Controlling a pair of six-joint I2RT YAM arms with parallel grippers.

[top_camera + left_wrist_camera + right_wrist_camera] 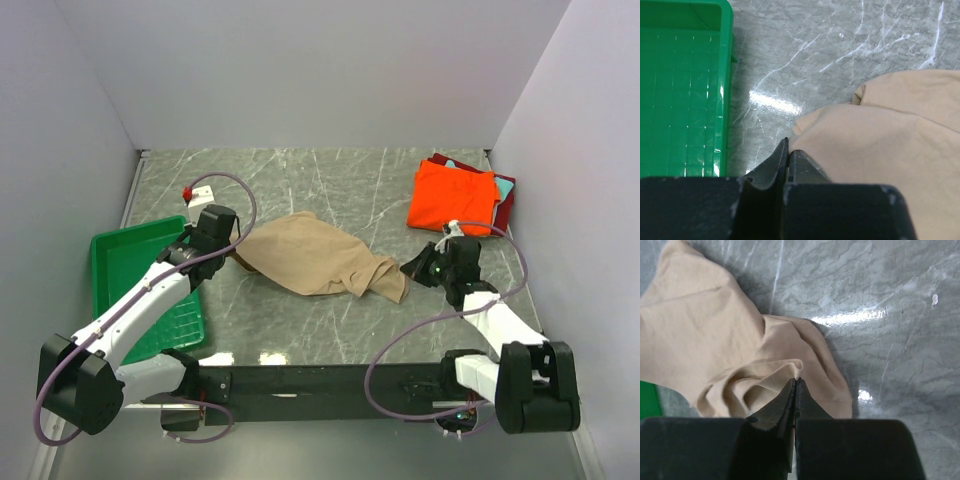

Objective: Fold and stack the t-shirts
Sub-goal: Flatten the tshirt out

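Note:
A large tan t-shirt [315, 255] lies crumpled mid-table. My left gripper [232, 252] is at its left end; in the left wrist view its jaws [788, 146] are shut on the shirt's edge [880, 135]. My right gripper [410, 268] is at the shirt's right end; in the right wrist view its jaws [796, 382] are shut on a raised fold of the tan cloth [715, 335]. A folded orange t-shirt [452, 197] lies at the back right on top of a dark red one [506, 190] and a teal one [452, 163].
A green plastic tray [130, 238] stands at the left, close beside my left arm, and also shows in the left wrist view [726, 75]. Grey walls close in the marble table on three sides.

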